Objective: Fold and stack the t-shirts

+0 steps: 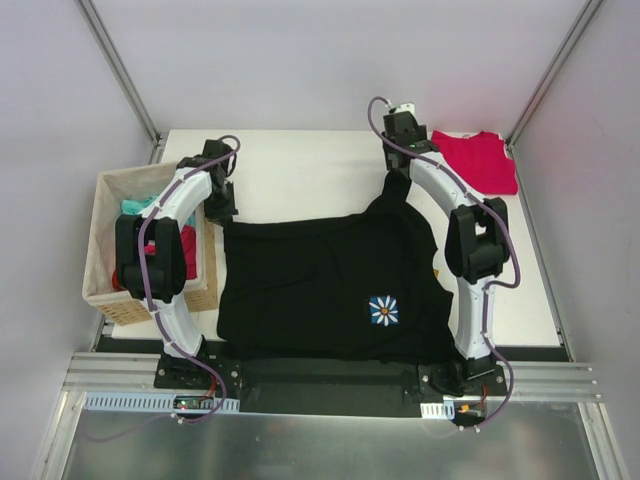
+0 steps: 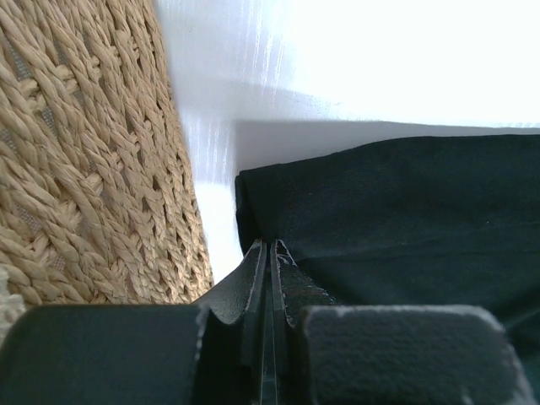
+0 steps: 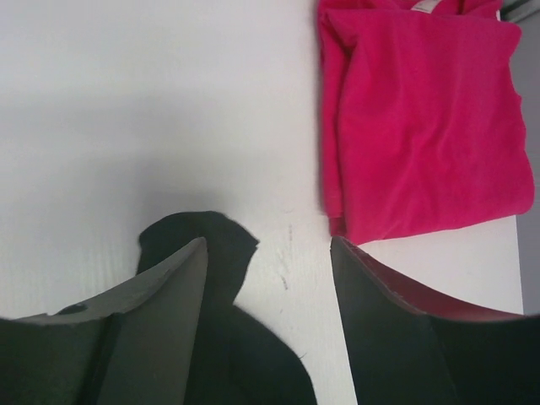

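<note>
The white table (image 1: 300, 160) carries a large black cloth t-shirt (image 1: 320, 280), spread flat across the middle. Its long axis runs left to right in the overhead view, and one peak of cloth reaches toward the far right. A woven tan basket (image 1: 105, 290) stands at the left edge, just beside the shirt. A folded crimson-red t-shirt (image 1: 485, 160) lies in the far right corner. The left pincer (image 2: 268, 266) is clenched on the black shirt's far left corner. The right pincer (image 3: 268, 245) stands released, gripping nothing; the peak lies just beneath it, on the side away from the red shirt, so the right arm is nearer. A small pale daisy emblem (image 1: 383, 310) faces up near the front
</note>
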### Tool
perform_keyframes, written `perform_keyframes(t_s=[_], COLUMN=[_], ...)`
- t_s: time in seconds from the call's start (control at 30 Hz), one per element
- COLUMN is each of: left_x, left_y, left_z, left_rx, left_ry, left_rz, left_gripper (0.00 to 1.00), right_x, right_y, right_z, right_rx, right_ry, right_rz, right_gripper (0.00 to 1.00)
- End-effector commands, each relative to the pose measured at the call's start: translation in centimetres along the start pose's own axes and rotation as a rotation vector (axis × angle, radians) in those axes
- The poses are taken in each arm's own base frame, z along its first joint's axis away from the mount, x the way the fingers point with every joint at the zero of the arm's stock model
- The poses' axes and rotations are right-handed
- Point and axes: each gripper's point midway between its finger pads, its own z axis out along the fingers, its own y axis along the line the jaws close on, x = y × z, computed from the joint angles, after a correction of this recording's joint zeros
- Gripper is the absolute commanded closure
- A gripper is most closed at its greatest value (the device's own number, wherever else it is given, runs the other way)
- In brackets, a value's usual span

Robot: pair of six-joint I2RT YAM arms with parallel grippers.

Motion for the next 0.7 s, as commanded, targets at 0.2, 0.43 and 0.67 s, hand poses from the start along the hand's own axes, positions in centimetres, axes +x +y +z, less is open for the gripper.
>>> perform_keyframes(t_s=[0.2,0.43,0.67], left_x=[0.3,0.4,0.4], left_y=[0.0,-0.1,-0.1], left_z=[-0.5,-0.3,-0.3], left_rx=[-0.017,-0.015,-0.019], left_ry=[-0.011,-0.004,-0.005], left_rz=[0.011,0.011,0.014], left_gripper=[1.0,1.0,1.0], right_x=[0.2,1.0,0.3], right_y=[-1.4,0.3,2.8], right_z=[1.8,1.8,0.4], right_rx=[-0.059,-0.078,-0.102], right_ry=[-0.019,0.008,-0.014], right_rz=[0.014,-0.024,-0.089], right_gripper=[0.41,0.45,0.46])
